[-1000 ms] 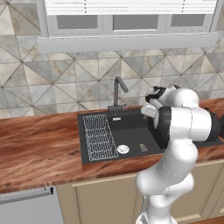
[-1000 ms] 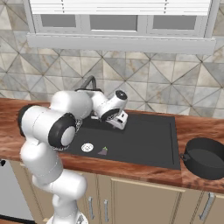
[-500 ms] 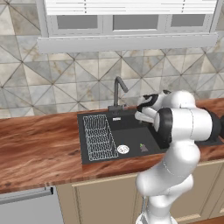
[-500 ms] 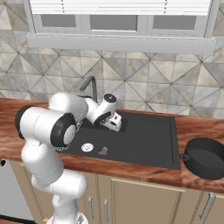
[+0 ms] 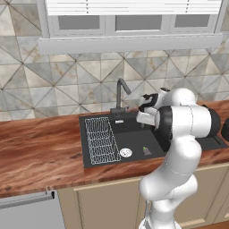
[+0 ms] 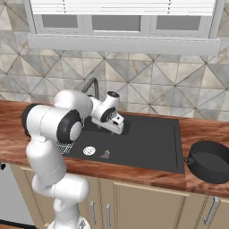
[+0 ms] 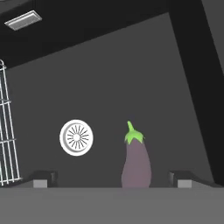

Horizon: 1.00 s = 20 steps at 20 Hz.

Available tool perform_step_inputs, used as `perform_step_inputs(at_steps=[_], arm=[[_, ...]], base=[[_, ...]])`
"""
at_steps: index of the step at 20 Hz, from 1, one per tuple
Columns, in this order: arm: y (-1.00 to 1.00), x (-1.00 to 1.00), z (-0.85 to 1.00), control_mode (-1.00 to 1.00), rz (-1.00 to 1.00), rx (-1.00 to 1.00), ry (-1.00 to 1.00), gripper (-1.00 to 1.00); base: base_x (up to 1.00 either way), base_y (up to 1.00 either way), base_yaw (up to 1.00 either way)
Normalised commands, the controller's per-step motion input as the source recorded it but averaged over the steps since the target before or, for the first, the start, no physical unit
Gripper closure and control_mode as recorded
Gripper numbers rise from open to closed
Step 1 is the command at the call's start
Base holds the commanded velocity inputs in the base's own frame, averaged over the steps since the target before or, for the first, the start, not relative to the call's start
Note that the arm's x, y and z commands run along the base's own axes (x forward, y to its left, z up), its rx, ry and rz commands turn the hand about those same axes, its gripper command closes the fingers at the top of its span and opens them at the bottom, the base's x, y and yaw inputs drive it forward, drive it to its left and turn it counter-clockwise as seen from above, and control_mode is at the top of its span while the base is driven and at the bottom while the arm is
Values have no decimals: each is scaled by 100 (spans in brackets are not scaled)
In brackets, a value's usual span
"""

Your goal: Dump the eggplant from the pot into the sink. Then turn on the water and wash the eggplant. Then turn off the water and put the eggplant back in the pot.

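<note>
The tiny purple eggplant (image 5: 146,151) (image 6: 106,154) lies on the floor of the black sink (image 5: 132,134) (image 6: 152,138), just right of the white drain (image 5: 125,152) (image 6: 89,150). My gripper (image 6: 118,130) (image 5: 142,120) hangs open over the back of the basin, above and behind the eggplant, holding nothing. In the hand view the eggplant (image 7: 136,161) lies between the open fingertips (image 7: 180,178), with the drain (image 7: 76,137) to its left. The black pot (image 6: 210,161) (image 5: 226,129) stands on the counter right of the sink. No water runs from the faucet (image 5: 120,91) (image 6: 91,85).
A white wire rack (image 5: 100,139) (image 7: 6,131) covers the left part of the sink. Wooden counter (image 5: 40,147) stretches to the left. A tiled wall and window ledge rise behind the faucet.
My hand has shifted only slightly and is still over the back of the basin, near the faucet. The eggplant and the pot have stayed put.
</note>
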Motion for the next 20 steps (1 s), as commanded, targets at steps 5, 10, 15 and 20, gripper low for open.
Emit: perform_step_inputs(at_steps=[5, 10, 15, 20], arm=[[0, -7, -39, -100, 0, -3, 5, -100], [0, -3, -44, -100, 0, -4, 1, -100], [0, 0, -37, -100, 0, -3, 1, -100], [0, 0, -40, -100, 0, -2, 1, -100]], base=[[0, 0, 0], [0, 0, 0], [0, 0, 0], [0, 0, 0]])
